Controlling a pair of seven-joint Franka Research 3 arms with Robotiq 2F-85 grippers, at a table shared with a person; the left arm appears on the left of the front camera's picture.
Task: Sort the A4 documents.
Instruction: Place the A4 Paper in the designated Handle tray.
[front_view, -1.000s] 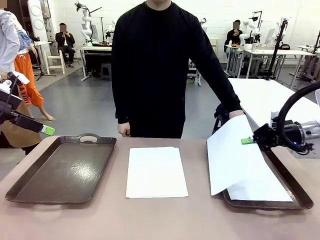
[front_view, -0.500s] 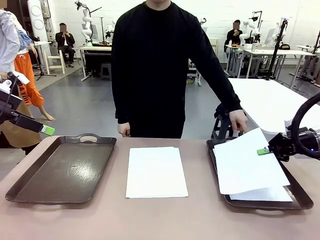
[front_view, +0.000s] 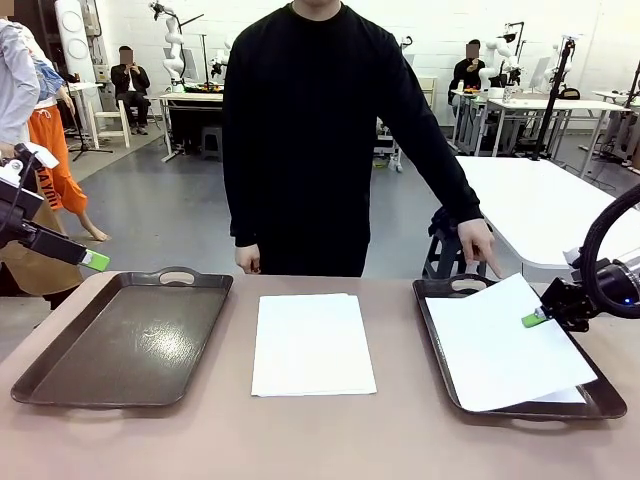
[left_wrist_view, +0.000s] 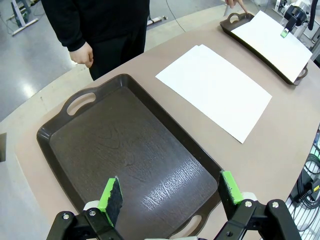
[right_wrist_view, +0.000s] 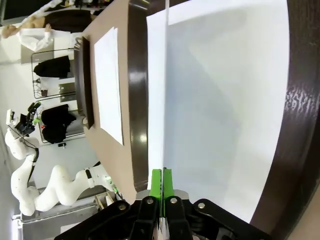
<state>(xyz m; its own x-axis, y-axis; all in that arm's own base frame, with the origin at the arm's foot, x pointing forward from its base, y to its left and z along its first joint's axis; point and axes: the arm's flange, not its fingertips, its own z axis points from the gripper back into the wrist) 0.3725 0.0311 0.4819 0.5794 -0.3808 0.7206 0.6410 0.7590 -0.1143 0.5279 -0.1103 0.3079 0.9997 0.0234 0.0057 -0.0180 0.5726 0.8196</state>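
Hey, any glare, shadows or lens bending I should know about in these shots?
Front view: even light, sharp, faint sheen on the empty tray. Left wrist view: bright glare on that tray's floor, table edge bowed by the wide lens. Right wrist view: rolled sideways, the held sheet shades the paper below grey.

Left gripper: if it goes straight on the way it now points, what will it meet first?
Most likely the floor of the empty dark brown tray; the open left gripper points down at it, at unclear height.
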